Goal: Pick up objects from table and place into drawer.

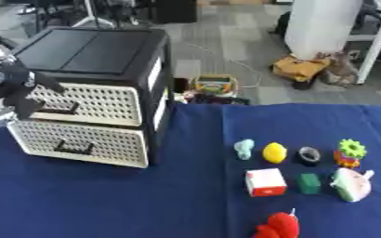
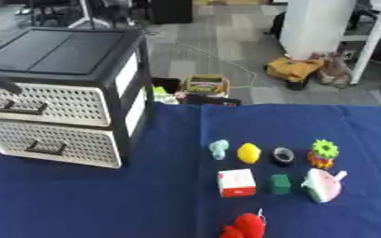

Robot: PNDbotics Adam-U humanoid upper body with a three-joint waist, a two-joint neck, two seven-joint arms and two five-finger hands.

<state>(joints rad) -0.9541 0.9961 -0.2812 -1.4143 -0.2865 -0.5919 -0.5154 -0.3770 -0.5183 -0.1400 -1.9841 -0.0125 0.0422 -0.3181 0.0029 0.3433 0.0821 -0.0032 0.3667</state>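
Evenly lit, bright, diffuse from above. Soft all over, slightly blurred. Faint shadows under the drawer unit [image 1: 88, 93] on the desk [image 1: 145, 204]; no glare.

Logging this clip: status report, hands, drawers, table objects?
Left hand at top drawer handle, grip unclear. Right hand out of view. Both drawers closed. Toys, incl. yellow lemon, on table untouched.

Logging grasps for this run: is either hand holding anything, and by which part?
Nothing is held. The left hand is at the upper drawer's handle, not visibly gripping it.
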